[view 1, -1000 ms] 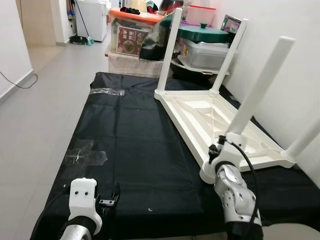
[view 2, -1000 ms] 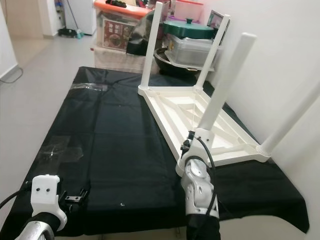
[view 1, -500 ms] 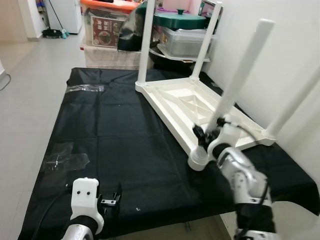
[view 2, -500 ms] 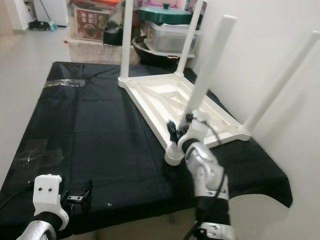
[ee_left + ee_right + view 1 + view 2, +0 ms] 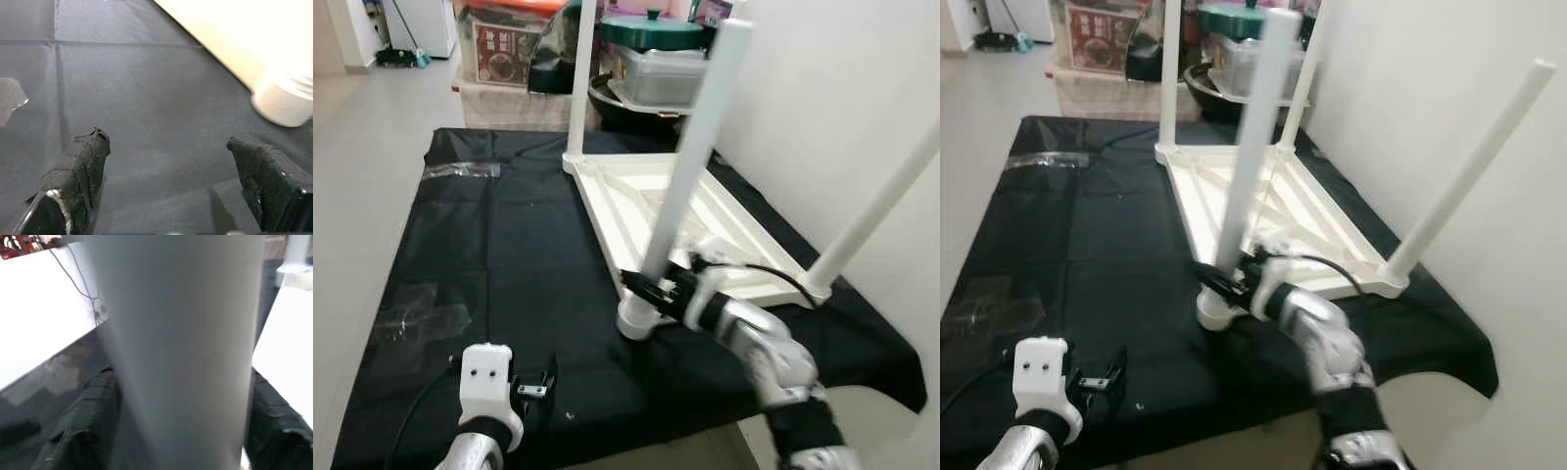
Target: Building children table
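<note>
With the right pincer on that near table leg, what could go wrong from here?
The right pincer grips the near leg low, close to its socket, and the leg leans; twisting could jam it or tip the upturned white tabletop. The black sheet could bunch if the table slides.

left pincer [image 5: 166,181]: fingers spread, low | right pincer [image 5: 651,291]: arm extended forward
</note>
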Controlling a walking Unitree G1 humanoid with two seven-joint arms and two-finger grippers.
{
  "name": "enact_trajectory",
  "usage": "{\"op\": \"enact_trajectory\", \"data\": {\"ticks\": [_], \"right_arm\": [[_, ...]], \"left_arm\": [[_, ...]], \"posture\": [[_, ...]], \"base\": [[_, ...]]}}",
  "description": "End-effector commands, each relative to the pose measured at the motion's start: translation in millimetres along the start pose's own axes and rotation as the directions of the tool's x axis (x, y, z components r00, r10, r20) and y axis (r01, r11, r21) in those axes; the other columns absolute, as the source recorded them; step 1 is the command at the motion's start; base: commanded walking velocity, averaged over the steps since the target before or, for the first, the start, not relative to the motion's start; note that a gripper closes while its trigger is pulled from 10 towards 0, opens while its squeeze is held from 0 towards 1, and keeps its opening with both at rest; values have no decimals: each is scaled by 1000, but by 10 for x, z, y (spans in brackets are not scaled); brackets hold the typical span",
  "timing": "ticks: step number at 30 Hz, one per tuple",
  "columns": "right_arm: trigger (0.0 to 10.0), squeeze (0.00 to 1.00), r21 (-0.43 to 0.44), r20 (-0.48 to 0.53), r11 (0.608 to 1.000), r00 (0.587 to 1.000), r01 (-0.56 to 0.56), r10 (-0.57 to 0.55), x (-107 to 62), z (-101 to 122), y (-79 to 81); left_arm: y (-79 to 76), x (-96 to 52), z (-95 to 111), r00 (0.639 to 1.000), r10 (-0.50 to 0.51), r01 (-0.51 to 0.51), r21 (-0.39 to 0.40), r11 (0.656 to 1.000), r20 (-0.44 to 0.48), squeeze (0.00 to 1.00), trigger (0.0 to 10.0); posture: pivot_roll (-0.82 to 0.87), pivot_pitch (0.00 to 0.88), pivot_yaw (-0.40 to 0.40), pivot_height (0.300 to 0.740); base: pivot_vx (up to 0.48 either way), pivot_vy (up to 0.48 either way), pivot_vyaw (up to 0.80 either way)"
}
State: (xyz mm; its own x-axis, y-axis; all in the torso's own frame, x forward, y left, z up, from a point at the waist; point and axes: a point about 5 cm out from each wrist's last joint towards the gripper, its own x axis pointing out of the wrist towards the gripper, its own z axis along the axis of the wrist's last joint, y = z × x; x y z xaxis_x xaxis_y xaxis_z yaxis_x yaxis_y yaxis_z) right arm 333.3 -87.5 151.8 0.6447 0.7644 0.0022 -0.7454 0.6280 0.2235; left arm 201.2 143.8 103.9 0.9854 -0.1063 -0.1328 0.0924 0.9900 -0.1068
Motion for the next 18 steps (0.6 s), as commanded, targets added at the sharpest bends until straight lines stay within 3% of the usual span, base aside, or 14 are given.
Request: {"op": "enact_trajectory", "data": {"ticks": [1,2,3,5,6,8,9,11,12,13,14,15,16,18], "right_arm": [[4588,0,-17,5,1000,1000,-7,7,138,12,47],[0,0,-21,17,999,999,38,-38,171,32,18],[0,0,-21,17,999,999,38,-38,171,32,18],[0,0,-20,-42,957,956,290,-291,179,-35,-180],[0,0,-20,-42,957,956,290,-291,179,-35,-180],[0,0,-33,-107,849,843,527,-527,96,-117,-354],[0,0,-33,-107,849,843,527,-527,96,-117,-354],[0,0,-50,-175,556,540,830,-823,-254,-271,-593],[0,0,-50,-175,556,540,830,-823,-254,-271,-593],[0,0,-78,-190,416,397,906,-898,-453,-344,-633],[0,0,-95,-194,337,314,937,-929,-578,-384,-641],[0,0,-95,-194,337,314,937,-929,-578,-384,-641],[0,0,-117,-195,285,259,951,-946,-674,-411,-614],[0,0,-117,-195,285,259,951,-946,-674,-411,-614]], "left_arm": [[-40,8,-49,1000,-15,15,-6,1000,-14,0,10000],[-36,3,-51,1000,-13,12,-7,1000,-14,0,10000],[-36,3,-51,1000,-13,12,-7,1000,-14,0,10000],[-24,6,-54,1000,-7,7,-9,1000,-14,0,10000],[-24,6,-54,1000,-7,7,-9,1000,-14,0,10000],[-24,5,-55,1000,-7,7,-8,1000,-13,0,10000],[-24,5,-55,1000,-7,7,-8,1000,-13,0,10000],[-18,-4,-64,1000,0,0,-7,1000,-17,0,10000],[-18,-4,-64,1000,0,0,-7,1000,-17,0,10000],[-19,-5,-63,1000,0,-1,-7,1000,-17,0,10000],[-19,-4,-62,1000,1,-1,-7,1000,-17,0,10000],[-19,-4,-62,1000,1,-1,-7,1000,-17,0,10000],[-26,-2,-60,1000,-5,5,-7,1000,-18,0,10000],[-26,-2,-60,1000,-5,5,-7,1000,-18,0,10000]], "posture": [[176,0,-171,740],[183,0,-176,740],[183,0,-176,740],[178,0,-177,740],[178,0,-177,740],[177,0,-177,740],[177,0,-177,740],[170,0,-170,740],[170,0,-170,740],[158,0,-163,740],[158,0,-163,740],[158,0,-163,740],[145,0,-155,740],[145,0,-155,740]], "base": [[0,0,0],[0,0,0],[0,0,0],[0,0,0],[0,0,0],[0,0,0],[0,0,0],[0,0,0],[0,0,0],[0,0,0],[0,0,0],[0,0,0],[0,0,0],[0,0,0]]}}
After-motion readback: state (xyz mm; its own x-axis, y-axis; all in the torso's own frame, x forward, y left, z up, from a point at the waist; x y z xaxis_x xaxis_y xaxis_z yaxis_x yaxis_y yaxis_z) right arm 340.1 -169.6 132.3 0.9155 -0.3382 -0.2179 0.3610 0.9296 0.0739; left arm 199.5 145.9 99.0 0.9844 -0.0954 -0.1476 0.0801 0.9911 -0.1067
